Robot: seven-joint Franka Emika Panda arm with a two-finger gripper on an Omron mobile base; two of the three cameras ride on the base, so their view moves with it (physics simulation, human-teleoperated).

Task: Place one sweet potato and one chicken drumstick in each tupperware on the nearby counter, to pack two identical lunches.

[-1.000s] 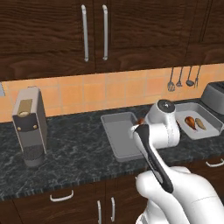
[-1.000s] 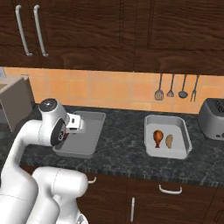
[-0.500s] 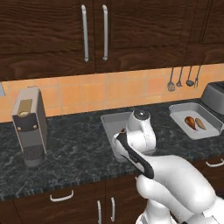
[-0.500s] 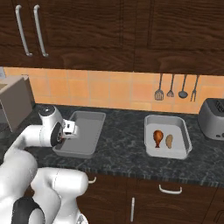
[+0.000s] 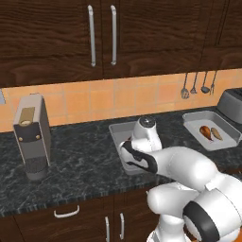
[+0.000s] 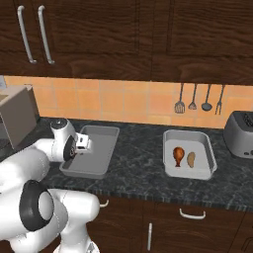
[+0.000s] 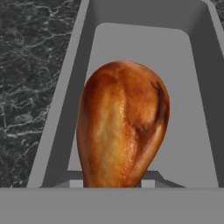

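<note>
Hand view: one chicken drumstick (image 7: 122,127) gripped in the nearly closed jaws, long axis running 12 to 6, over the left tupperware (image 6: 99,148). Right tupperware (image 6: 207,150) holds one drumstick (image 6: 178,155), one sweet potato (image 6: 191,159).

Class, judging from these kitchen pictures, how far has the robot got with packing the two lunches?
Done: the right tupperware holds a chicken drumstick and a sweet potato.
In hand: the fingers hold a second chicken drumstick over the left tupperware.
Left: set that drumstick down, then add a sweet potato to the left tupperware.
</note>
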